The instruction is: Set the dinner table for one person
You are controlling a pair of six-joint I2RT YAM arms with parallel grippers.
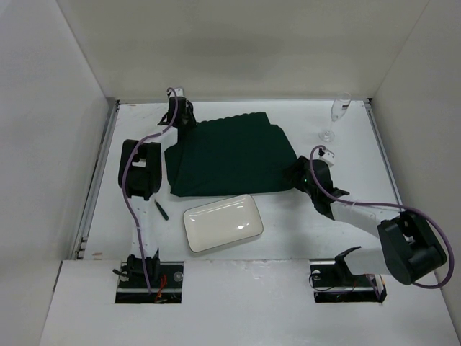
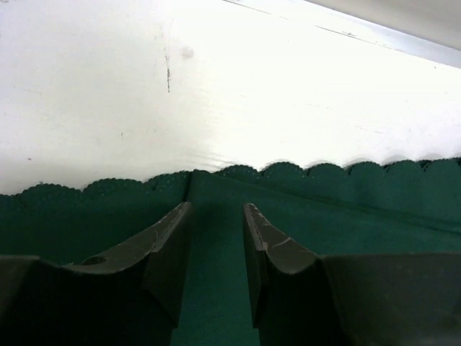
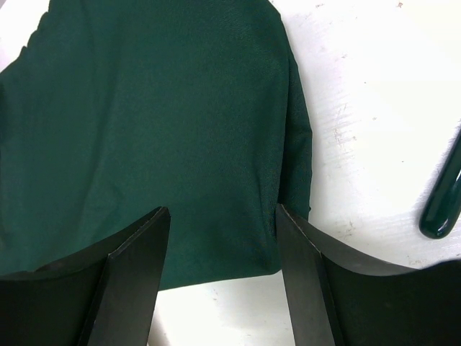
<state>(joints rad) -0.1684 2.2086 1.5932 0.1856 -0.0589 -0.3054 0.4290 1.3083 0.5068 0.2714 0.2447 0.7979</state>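
A dark green scallop-edged placemat (image 1: 230, 155) lies on the white dinner table (image 1: 288, 238), its right edge folded over. My left gripper (image 1: 180, 115) is open and low over the mat's far left corner. In the left wrist view the gripper (image 2: 216, 209) has its jaws narrowly apart over the scalloped edge (image 2: 288, 173). My right gripper (image 1: 297, 173) is open at the mat's near right corner. In the right wrist view the gripper (image 3: 223, 213) straddles the folded corner of the placemat (image 3: 144, 108). A white rectangular plate (image 1: 222, 223) lies just in front of the mat.
A stemmed glass (image 1: 335, 115) stands at the far right. A small dark utensil (image 1: 160, 209) lies left of the plate. A dark green rounded handle (image 3: 443, 202) shows at the right edge of the right wrist view. White walls enclose the table on three sides.
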